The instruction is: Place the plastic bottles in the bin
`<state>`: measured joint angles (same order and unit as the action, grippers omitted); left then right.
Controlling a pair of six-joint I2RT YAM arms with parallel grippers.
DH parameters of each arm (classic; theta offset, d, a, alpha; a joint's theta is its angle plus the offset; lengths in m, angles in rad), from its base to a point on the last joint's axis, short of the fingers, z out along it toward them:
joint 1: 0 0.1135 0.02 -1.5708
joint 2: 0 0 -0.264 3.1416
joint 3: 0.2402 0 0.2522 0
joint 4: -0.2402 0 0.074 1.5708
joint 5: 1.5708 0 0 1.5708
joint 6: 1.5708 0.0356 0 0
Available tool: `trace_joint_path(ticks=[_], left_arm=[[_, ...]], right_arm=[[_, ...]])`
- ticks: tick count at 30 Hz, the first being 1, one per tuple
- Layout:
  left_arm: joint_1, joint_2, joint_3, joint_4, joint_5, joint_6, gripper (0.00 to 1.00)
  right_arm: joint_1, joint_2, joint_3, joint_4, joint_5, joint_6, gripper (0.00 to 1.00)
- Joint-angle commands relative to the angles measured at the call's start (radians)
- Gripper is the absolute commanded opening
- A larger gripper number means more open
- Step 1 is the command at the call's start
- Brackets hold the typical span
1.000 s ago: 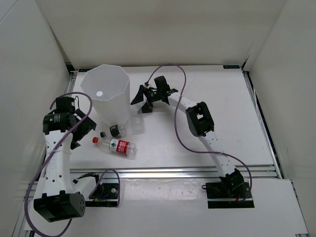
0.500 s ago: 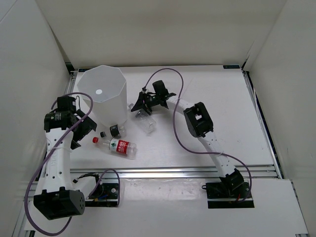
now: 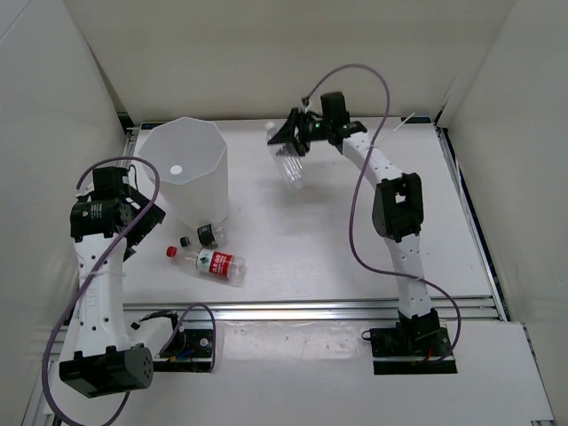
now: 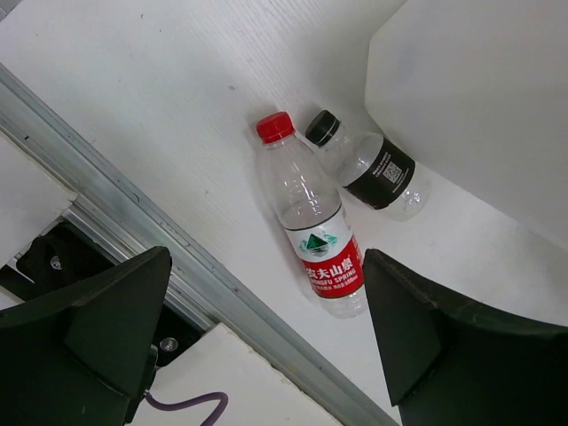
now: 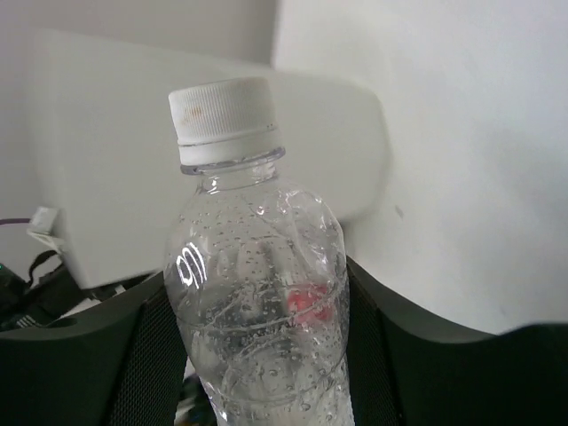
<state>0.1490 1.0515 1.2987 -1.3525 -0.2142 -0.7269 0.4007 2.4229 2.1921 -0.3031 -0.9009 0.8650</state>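
Right arm is up and out compared with a second ago. Then it was low beside the bin with the bottle down on the table; now it is raised toward the far side, the bottle off the surface with it. Left arm much as it was.

Right gripper clenched on the plain clear plastic bottle with white screw cap. Pads flank the body below the shoulder, cap end free. In the top view the bottle hangs tilted in the air, right of the tall white translucent faceted plastic bin and apart from it, not yet over the rim.

Left gripper spread wide with nothing between the fingers. It hovers above the two bottles lying on the white table:
- Clear bottle with red cap and red label, lying flat.
- Short clear bottle with black cap and black label, just beside it, near the foot of the bin wall. The two caps lie close together.

Small white round spot shows inside the bin; cannot tell what it is.

Handling, judged: the held bottle looks empty but for droplets inside, so light. Wall is thin and already dented, so it will give under squeeze. Smooth plastic, likely slick. Best hold is mid-body across the width, closing moderately; neck and cap are stiffer but narrow. Risk is the bottle pivoting in the pads as the wrist turns over the rim.
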Motion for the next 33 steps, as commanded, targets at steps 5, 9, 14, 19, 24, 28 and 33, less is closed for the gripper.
trace_joint_path(ticks=[5,9,14,19,24,28,33], left_arm=[[-0.003,0.027,0.062,-0.045,0.012,0.017,1.0],[-0.032,0.038,0.106,-0.076,0.012,0.047,1.0],[-0.032,0.047,0.119,-0.076,0.082,0.067,1.0],[-0.043,0.057,0.119,-0.076,0.125,0.078,1.0],[-0.043,0.068,0.128,-0.076,0.125,0.078,1.0],[-0.043,0.032,0.128,-0.076,0.134,0.078,1.0],[-0.043,-0.027,0.108,-0.076,0.154,0.064,1.0]], right_arm=[[0.165,-0.197,0.293,0.25,0.325,0.016,0.2],[0.201,-0.202,0.28,0.413,0.474,0.025,0.2],[0.271,-0.147,0.339,0.507,0.551,-0.049,0.2],[0.343,-0.104,0.36,0.601,0.649,-0.17,0.2],[0.377,-0.064,0.37,0.633,0.649,-0.208,0.23],[0.412,-0.064,0.37,0.657,0.703,-0.218,0.27],[0.451,-0.074,0.36,0.575,0.703,-0.253,0.86]])
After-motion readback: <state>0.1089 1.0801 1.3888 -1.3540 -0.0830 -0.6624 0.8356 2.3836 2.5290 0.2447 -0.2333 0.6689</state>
